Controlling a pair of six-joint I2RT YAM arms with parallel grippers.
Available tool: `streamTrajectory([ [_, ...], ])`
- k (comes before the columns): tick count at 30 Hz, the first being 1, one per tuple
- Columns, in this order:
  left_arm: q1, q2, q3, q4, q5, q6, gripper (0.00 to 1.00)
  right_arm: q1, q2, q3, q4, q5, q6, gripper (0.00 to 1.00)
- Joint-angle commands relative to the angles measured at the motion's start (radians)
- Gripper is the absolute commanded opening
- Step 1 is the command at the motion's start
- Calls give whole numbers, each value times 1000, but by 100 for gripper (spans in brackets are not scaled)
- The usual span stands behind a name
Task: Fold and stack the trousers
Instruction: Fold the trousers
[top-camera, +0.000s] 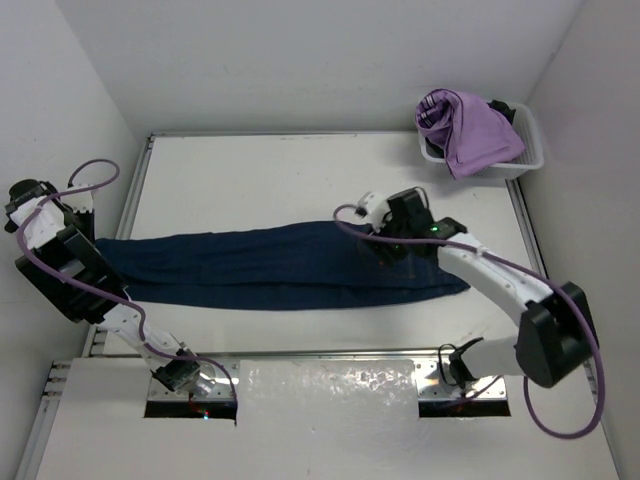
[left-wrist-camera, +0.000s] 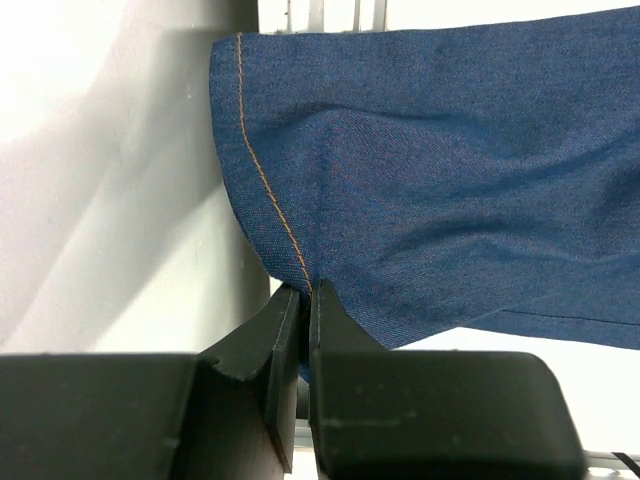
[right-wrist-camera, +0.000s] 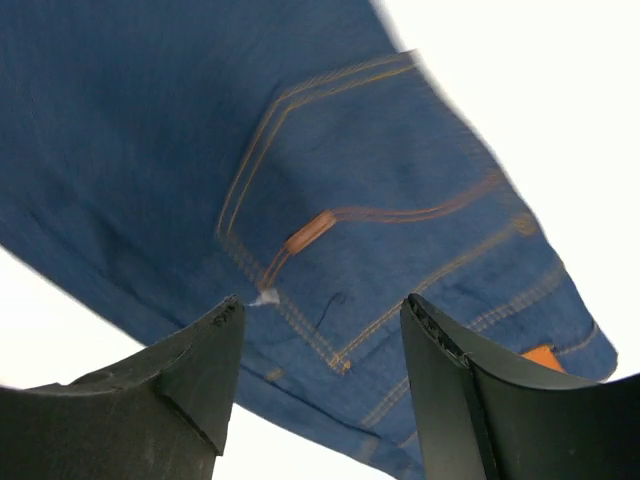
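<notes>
One hem (left-wrist-camera: 262, 185) of the jeans (top-camera: 280, 265) is clamped in the left gripper (left-wrist-camera: 305, 292); the right gripper (right-wrist-camera: 320, 310) gapes over the back pocket (right-wrist-camera: 350, 225). Gripping there likely precedes folding.

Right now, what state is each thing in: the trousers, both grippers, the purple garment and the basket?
trousers: laid out long across the table, legs together, not yet folded short.
left gripper: shut on the trousers at the hem.
right gripper: open, over the back pocket.
purple garment: bunched, spilling over the basket's rim.
basket: upright, holding the purple garment.
</notes>
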Motion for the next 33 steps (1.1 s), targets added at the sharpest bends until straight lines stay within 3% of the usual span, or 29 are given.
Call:
streamTrajectory([
  [1, 11, -41, 13, 15, 18, 21, 0, 80, 68, 11, -103, 143, -252, 61],
  [8, 11, -29, 24, 12, 25, 9, 0, 168, 75, -64, -111, 106, -415, 62],
  [19, 11, -17, 38, -2, 21, 3, 0, 223, 196, -81, -56, 12, -441, 61],
  [22, 11, -17, 40, -2, 19, 4, 0, 223, 213, -94, 33, 85, -415, 61],
  [25, 11, -17, 43, -5, 16, 6, 0, 223, 223, -93, 104, 185, -397, 56],
  [27, 11, -17, 46, -8, 12, 10, 0, 223, 224, -87, 154, 259, -374, 46],
  [33, 10, -17, 38, -6, 9, 12, 0, 223, 227, -123, 174, 238, -386, 42],
])
